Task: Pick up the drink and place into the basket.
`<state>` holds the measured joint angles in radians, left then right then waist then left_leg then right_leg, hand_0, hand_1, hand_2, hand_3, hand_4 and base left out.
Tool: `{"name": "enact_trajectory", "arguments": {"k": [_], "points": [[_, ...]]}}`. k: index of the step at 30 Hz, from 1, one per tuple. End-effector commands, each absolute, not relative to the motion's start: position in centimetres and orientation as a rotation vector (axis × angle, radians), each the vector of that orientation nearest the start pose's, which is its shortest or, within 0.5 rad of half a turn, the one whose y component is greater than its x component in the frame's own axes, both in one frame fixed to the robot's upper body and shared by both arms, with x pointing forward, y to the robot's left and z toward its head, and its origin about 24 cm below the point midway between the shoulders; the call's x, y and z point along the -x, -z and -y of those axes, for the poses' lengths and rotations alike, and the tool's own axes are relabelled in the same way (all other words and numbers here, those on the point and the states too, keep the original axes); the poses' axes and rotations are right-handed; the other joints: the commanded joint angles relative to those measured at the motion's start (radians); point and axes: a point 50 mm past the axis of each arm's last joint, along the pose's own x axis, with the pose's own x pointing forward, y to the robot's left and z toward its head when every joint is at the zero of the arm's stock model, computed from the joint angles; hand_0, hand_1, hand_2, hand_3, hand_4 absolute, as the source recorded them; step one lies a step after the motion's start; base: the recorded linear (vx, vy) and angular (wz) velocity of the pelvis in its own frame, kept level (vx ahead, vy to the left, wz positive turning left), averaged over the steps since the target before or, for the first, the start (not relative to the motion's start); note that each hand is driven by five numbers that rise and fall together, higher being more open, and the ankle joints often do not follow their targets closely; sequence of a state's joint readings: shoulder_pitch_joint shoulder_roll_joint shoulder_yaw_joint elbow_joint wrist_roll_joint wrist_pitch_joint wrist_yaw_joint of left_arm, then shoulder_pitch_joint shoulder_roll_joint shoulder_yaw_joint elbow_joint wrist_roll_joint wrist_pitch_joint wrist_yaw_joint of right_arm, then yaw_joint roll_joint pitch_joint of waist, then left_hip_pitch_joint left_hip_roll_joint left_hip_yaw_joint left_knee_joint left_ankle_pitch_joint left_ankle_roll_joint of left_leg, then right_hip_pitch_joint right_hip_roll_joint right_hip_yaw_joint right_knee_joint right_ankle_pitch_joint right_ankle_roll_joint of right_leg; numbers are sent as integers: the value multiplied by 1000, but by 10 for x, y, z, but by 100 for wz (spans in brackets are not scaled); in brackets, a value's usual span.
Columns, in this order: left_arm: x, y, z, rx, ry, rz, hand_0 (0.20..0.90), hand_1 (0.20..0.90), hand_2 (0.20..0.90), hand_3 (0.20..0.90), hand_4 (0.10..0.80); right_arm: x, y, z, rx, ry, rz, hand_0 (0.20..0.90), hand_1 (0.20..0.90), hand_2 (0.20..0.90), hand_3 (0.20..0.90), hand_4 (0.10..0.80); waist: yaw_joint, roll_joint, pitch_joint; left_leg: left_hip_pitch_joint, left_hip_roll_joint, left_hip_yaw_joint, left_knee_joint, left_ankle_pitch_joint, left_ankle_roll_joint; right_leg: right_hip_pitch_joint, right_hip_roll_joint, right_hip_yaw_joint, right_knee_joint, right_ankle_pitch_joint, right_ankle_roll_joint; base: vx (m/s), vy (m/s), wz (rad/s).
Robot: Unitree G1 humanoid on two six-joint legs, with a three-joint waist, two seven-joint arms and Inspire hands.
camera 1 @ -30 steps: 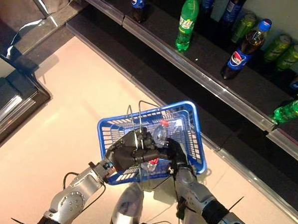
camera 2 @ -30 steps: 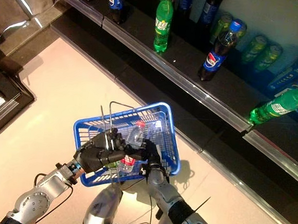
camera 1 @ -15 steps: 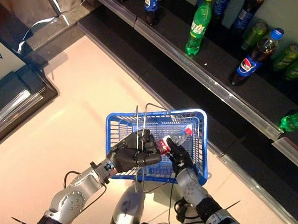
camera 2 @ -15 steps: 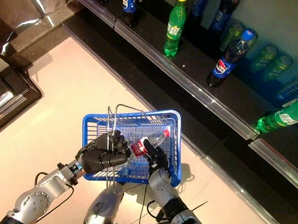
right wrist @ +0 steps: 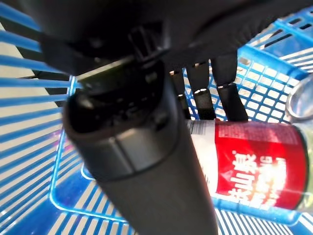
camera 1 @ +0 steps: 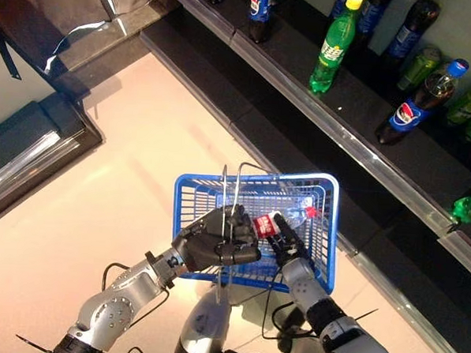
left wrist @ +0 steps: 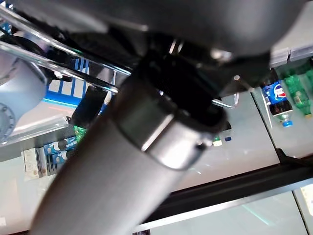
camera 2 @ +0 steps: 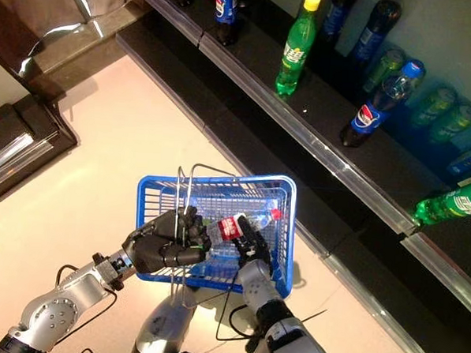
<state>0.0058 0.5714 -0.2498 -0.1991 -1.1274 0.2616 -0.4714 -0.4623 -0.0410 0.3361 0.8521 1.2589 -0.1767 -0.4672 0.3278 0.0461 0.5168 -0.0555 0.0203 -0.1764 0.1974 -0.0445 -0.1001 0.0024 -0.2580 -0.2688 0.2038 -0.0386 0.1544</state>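
The blue basket (camera 1: 255, 180) hangs in front of me, above the pale floor. My left hand (camera 1: 212, 242) is shut on its thin wire handles (camera 1: 229, 184). A clear drink bottle (camera 1: 284, 220) with a red label and red cap lies tilted inside the basket, cap toward the far right corner. My right hand (camera 1: 289, 246) reaches in over the near rim, thumb and fingers closed on the label end. In the right wrist view the bottle (right wrist: 259, 166) sits between thumb and fingers (right wrist: 195, 93), over the basket's mesh.
A dark shelf with a metal edge (camera 1: 340, 134) runs across the back. It holds a green bottle (camera 1: 330, 51), a cola bottle (camera 1: 413, 107) and green cans (camera 1: 468, 106). A dark low unit (camera 1: 31, 150) stands at the left.
The whole picture has shifted, so the camera moved. The bottle has gone from standing near the basket's near side to lying tilted lower, cap toward the far right corner, with my right hand following.
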Motion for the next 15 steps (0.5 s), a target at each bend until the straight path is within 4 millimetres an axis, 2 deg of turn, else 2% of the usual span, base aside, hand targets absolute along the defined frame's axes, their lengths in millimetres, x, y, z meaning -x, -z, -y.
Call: {"name": "enact_trajectory", "arguments": {"k": [1, 8, 15], "points": [[-205, -177, -110, 701, 1262, 339, 300, 300, 300, 200, 100, -309, 25, 96, -879, 384, -539, 900, 900, 900, 900, 800, -5, -3, -186, -102, 24, 27, 98, 17, 32, 46, -1, -25, 1, 2, -56, 37, -17, 3], [-204, -177, -109, 697, 1268, 335, 300, 300, 300, 200, 100, -304, 33, 100, -840, 397, -569, 900, 900, 900, 900, 800, -2, -7, -180, -105, 25, 24, 99, 19, 32, 46, -1, -29, -1, 7, -54, 5, -2, 0], [-205, -180, -112, 691, 1232, 348, 300, 300, 300, 200, 100, -306, 22, 103, -887, 381, -494, 900, 900, 900, 900, 800, -12, -18, -169, -107, 30, 32, 98, 21, 33, 39, 1, -22, 1, 9, -51, 0, 0, 0]]}}
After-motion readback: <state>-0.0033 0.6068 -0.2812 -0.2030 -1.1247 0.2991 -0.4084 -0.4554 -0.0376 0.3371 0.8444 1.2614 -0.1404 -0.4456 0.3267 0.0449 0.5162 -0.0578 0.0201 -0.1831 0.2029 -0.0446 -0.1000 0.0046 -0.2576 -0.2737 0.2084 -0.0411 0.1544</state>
